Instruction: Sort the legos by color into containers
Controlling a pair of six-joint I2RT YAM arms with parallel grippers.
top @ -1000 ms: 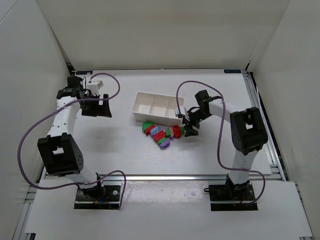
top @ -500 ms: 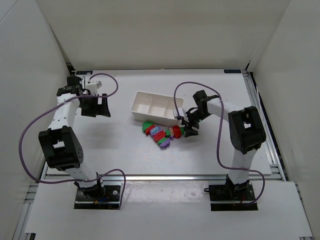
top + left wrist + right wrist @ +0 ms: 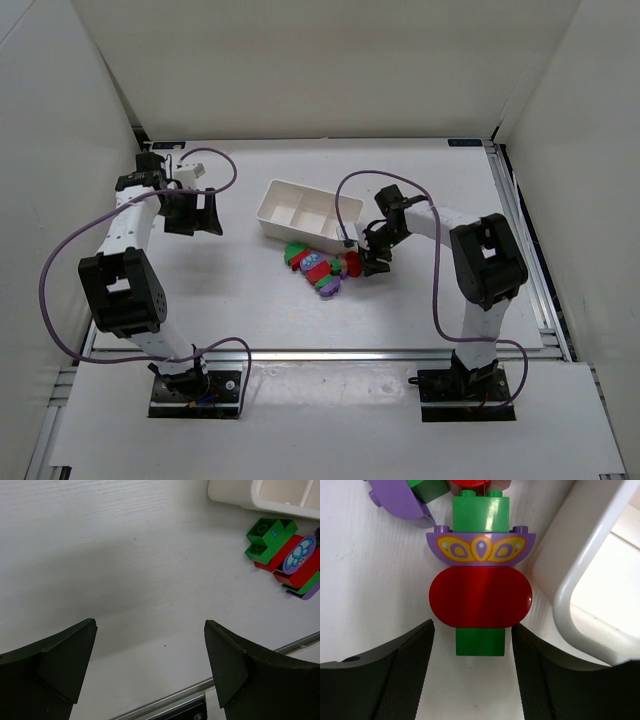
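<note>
The legos [image 3: 318,268] lie in a bunch on the table, just in front of the white three-compartment tray [image 3: 300,212]. In the right wrist view a red oval brick [image 3: 480,597] lies over a green brick [image 3: 480,641], with a purple half-round piece [image 3: 481,547] and another green brick [image 3: 481,512] beyond. My right gripper [image 3: 472,630] is open, its fingers on either side of the green brick's near end, at the bunch's right end [image 3: 372,260]. My left gripper [image 3: 150,630] is open and empty, far left of the tray [image 3: 195,213].
The tray's rounded corner [image 3: 580,585] sits close behind my right fingers. In the left wrist view a green brick [image 3: 270,537] and a purple round piece [image 3: 299,555] lie below the tray's wall [image 3: 235,495]. A metal rail [image 3: 200,692] edges the table's front.
My right gripper has barely moved, still at the right end of the lego bunch. The tray has shifted slightly left. The left arm has barely moved.
</note>
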